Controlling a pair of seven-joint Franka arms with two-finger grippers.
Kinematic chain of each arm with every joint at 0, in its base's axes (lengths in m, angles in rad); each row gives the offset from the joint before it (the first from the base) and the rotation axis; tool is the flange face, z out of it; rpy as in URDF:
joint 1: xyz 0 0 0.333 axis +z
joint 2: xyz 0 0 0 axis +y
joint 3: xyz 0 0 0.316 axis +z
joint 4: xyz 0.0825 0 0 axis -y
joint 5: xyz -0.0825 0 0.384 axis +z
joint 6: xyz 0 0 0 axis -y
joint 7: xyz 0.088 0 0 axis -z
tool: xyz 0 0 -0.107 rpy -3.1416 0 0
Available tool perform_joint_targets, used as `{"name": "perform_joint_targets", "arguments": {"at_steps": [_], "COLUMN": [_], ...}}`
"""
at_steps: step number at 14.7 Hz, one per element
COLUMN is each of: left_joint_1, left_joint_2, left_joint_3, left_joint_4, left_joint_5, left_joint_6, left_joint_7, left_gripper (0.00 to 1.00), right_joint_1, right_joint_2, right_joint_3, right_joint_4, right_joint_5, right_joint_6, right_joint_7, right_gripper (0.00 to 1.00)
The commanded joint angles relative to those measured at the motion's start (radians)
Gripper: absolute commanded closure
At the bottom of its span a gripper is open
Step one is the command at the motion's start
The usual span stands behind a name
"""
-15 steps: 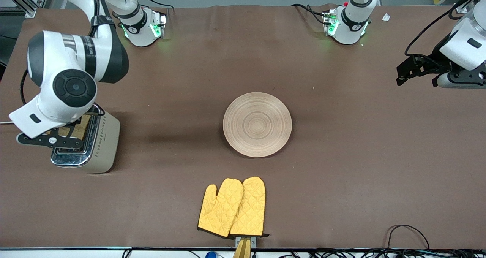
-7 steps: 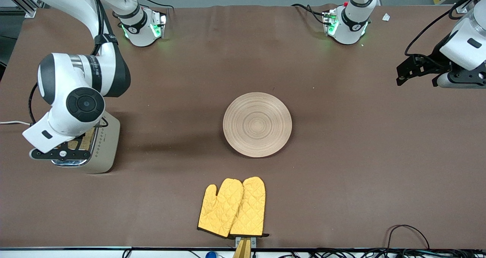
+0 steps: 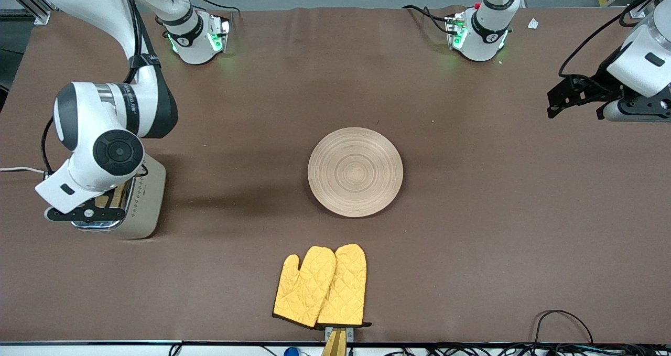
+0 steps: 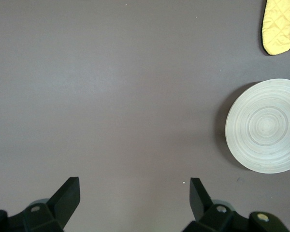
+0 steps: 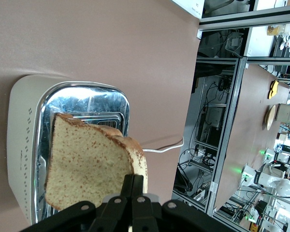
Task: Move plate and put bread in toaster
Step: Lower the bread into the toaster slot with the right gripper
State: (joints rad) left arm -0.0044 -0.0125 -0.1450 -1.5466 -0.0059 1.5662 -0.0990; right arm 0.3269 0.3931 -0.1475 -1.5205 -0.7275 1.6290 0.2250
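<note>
The toaster (image 3: pixel 145 198) stands at the right arm's end of the table; its chrome top shows in the right wrist view (image 5: pixel 82 99). My right gripper (image 3: pixel 99 205) is right over the toaster, shut on the top edge of the bread (image 5: pixel 87 164). The slice hangs with its lower edge at a slot. In the front view only a sliver of the bread (image 3: pixel 121 192) shows under the wrist. The wooden plate (image 3: pixel 355 171) lies bare at the table's middle. My left gripper (image 4: pixel 134 186) is open and empty, waiting up in the air at the left arm's end (image 3: pixel 556 103).
A pair of yellow oven mitts (image 3: pixel 322 285) lies near the table's front edge, nearer the camera than the plate. The toaster's white cord (image 3: pixel 15 169) runs off the table's end. Cables lie along the front edge at the left arm's end.
My right arm has come down and toward the front camera over the toaster with the bread, so less of the slice shows. The left arm and the plate have not moved.
</note>
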Motion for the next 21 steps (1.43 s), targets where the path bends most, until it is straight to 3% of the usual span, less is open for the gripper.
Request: {"name": "perform_joint_targets", "arguments": {"at_steps": [1, 21], "left_joint_1": [-0.003, -0.005], "left_joint_2": [-0.009, 0.009], "left_joint_3": [-0.001, -0.001], "left_joint_4": [-0.006, 0.031], "left_joint_5": [-0.006, -0.008], "left_joint_6": [0.008, -0.021], "left_joint_7": [-0.010, -0.007], "left_gripper": [0.00, 0.00], "right_joint_1": [-0.008, -0.029], "right_joint_2": [-0.036, -0.096], "right_joint_3": [0.009, 0.011], "right_joint_4": [-0.046, -0.152], "right_joint_5": [-0.027, -0.058], "right_joint_6": [0.011, 0.061], "right_joint_7": [-0.007, -0.007], "right_gripper": [1.00, 0.99]}}
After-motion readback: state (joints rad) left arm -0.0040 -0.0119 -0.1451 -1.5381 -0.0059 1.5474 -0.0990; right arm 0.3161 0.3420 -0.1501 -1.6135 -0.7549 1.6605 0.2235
